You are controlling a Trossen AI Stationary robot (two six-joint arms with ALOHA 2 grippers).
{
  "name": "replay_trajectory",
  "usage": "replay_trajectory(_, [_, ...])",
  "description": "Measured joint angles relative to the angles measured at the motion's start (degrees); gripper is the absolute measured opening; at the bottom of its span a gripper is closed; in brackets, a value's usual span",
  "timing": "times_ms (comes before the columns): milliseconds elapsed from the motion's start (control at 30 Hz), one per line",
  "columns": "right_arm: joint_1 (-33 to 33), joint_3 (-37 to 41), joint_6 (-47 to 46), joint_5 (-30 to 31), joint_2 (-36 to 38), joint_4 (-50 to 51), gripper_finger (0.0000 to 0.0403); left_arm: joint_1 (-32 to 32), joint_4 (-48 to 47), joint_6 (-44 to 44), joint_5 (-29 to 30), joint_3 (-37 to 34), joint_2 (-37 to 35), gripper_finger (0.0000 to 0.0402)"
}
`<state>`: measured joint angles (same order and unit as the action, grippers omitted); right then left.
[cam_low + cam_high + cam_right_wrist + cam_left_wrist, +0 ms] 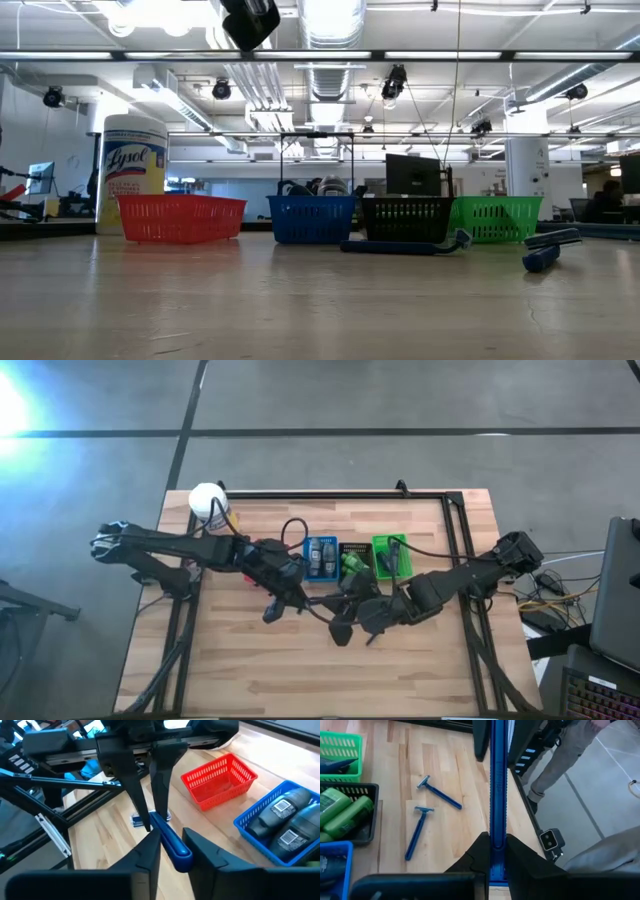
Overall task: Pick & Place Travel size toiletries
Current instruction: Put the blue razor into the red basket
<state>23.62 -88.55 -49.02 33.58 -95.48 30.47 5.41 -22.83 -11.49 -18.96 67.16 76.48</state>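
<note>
Both grippers meet over the table's middle on one blue razor (498,795), which is lifted off the wood. My left gripper (498,857) is shut on it and shows in the right wrist view as the left gripper (147,817). My right gripper (172,847) is closing on its other end. Two more blue razors (440,795) (417,832) lie flat on the table, seen low as razors (400,246) (545,255). Green bottles (342,810) lie in the black basket (370,790). Grey bottles (287,820) lie in the blue basket (245,822). My left gripper pinches the razor's handle close to the head end (150,820) between its two fingers (132,790), coming at a slant from the table's left, along the handle. The razor is lifted clear and lies about level. My right gripper is closing on the free end of the handle (175,847) between its two fingers (150,850), coming at a slant from the table's right, along the handle. The razor stretches away from it toward my left gripper.
Red basket (220,780), blue basket (320,557), black basket (355,560) and green basket (392,555) stand in a row toward the far edge. The white-lidded yellow jar (210,505) stands at the far left corner. A person's legs (565,755) stand beside the table. Bare wood (300,670) lies near.
</note>
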Motion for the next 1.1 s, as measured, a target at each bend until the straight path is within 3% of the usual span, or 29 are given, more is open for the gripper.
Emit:
replay_trajectory(200, [0.0,0.0,0.5,-0.4,0.1,-0.4,0.0041,0.0,0.2,1.1,0.5,0.0,0.0,0.0037])
replay_trajectory(467, [0.0,0.0,3.0,-0.7,0.1,-0.3,0.0036,0.0,-0.1,0.7,2.0,0.0,0.0,0.0049])
replay_trajectory(700, [-0.9,0.2,3.1,-0.5,0.0,0.0,0.0035,0.0,-2.9,-5.5,4.3,0.0,0.0,0.0132])
replay_trajectory(867, [-2.3,0.6,2.8,-1.2,-0.1,-0.2,0.0034,0.1,-3.9,-5.1,4.4,0.0,0.0,0.0195])
replay_trajectory(967, [-3.0,0.6,3.2,-3.6,-0.2,-0.8,0.0034,0.2,-4.2,-2.7,3.3,0.0,0.0,0.0214])
replay_trajectory(1100, [-3.1,0.6,3.6,-4.9,-0.2,-1.2,0.0034,0.2,-4.2,-1.2,3.0,0.0,0.0,0.0209])
